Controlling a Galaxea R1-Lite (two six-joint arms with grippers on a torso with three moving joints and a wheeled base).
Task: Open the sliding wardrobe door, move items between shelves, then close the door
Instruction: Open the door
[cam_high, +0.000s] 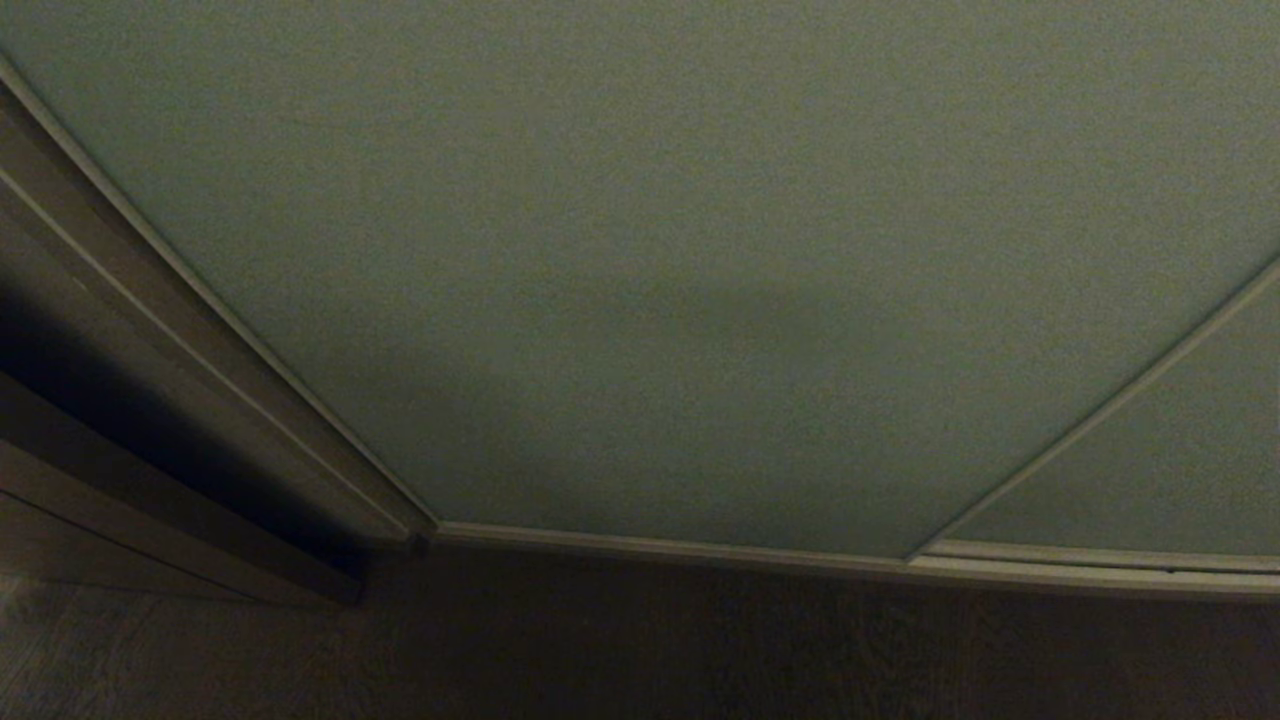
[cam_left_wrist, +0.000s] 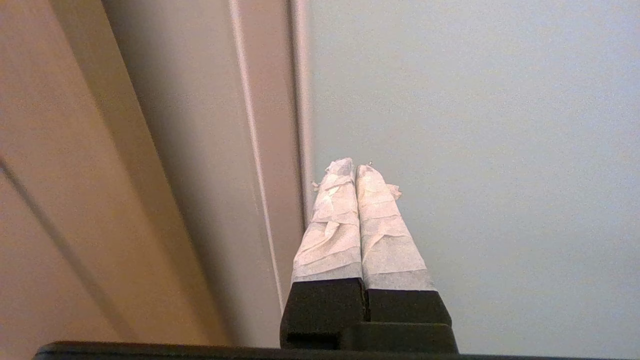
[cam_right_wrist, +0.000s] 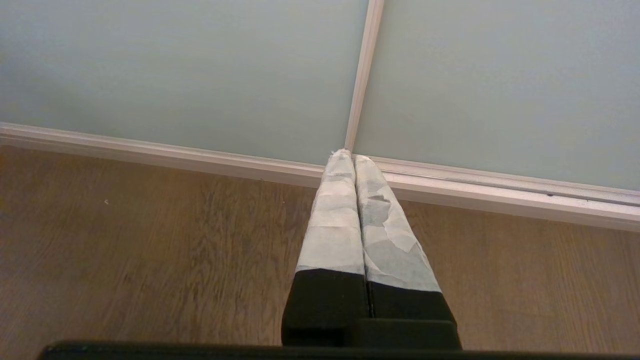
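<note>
Judging by its stiff, smooth face, the sliding wardrobe door was best pushed at its framed edge; both the left gripper and right gripper were pressed together, empty.

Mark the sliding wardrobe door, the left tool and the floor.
sliding wardrobe door (cam_high: 640, 250), head view, middle of its grey-green panel
left tool (cam_left_wrist: 354, 167), left wrist view, between its taped tips
floor (cam_right_wrist: 150, 240), right wrist view, bare wood

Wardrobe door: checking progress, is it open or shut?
Shut: the sliding wardrobe door fills the head view, frame meeting the side trim; no shelves showing.
</note>
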